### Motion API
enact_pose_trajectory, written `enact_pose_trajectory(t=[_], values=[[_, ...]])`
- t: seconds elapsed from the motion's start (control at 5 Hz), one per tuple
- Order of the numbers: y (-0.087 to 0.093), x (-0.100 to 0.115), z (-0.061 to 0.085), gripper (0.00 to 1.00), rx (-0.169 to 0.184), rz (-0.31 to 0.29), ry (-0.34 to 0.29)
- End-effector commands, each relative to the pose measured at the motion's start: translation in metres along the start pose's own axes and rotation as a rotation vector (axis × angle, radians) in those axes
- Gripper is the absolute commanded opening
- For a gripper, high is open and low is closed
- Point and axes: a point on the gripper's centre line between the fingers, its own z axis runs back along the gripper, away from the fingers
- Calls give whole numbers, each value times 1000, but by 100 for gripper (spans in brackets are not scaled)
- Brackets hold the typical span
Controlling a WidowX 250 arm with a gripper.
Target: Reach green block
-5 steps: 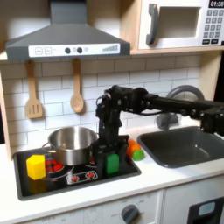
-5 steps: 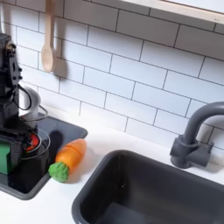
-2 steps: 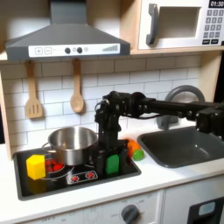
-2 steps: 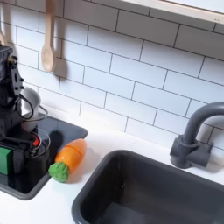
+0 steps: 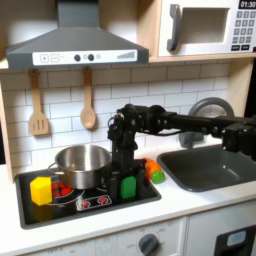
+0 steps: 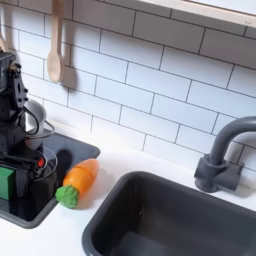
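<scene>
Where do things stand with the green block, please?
Claw down at green block on stovetop; grip unclear. Pot close beside. Nothing blocking.

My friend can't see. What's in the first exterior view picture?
A black robot arm's gripper reaches down over a green block on a toy stove. A steel pot and yellow block sit to the picture's left.

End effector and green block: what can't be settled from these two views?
- End effector: first exterior view, fingers too small and dark; open or shut unclear.
- Green block: contact with the fingers unclear, the arm above covers its top.
- In the second exterior view, the left edge cuts off the green block.
</scene>
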Motion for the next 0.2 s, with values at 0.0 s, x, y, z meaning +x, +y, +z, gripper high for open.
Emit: enact_pose_trajectory(t=[0.0], values=[[0,0,0,100,0,0,0]])
